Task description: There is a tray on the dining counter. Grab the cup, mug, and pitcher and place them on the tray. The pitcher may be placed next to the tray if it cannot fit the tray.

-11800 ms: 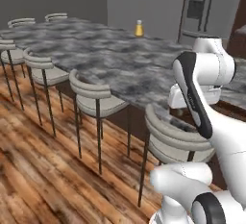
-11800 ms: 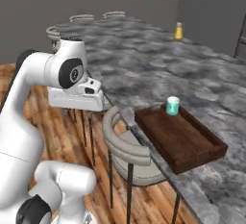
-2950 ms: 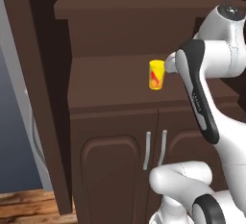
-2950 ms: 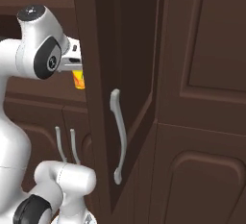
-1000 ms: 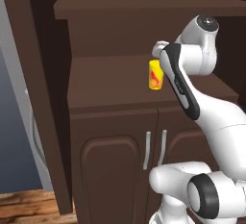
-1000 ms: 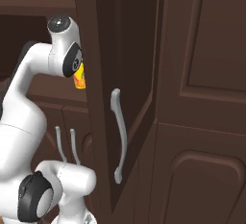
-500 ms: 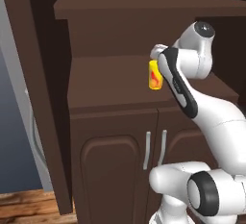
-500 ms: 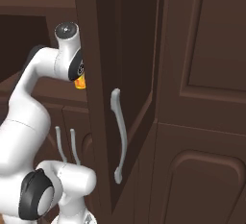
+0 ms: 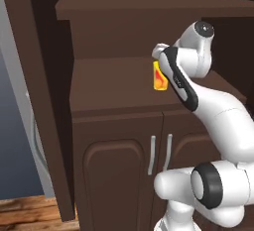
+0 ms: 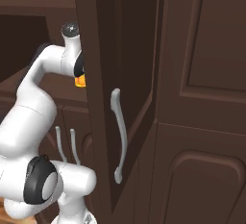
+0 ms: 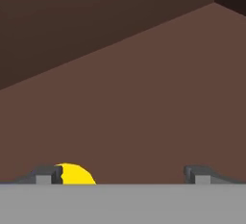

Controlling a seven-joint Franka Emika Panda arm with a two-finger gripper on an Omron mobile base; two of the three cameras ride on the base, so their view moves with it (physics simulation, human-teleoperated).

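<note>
Cup: I see the cup [image 9: 158,77] upright on the dark cabinet shelf [image 9: 114,84], not yet lifted.
Tool: my tool [image 11: 122,175] is spread wide, holding nothing, cup rim beside one fingertip [image 11: 47,174].
Progress: I judge cup pickup barely begun; carrying to the tray remains.

Glossy white rounded arm [image 9: 213,106]; dark joints; grey fingertips [image 11: 45,174].

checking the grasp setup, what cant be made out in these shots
- cup: the arm hides its right side in the left base view.
- cup in the right base view: the cabinet door and arm cover all but a sliver.
- gripper: hand view's bottom edge cuts off all but the fingertips; open.
</note>
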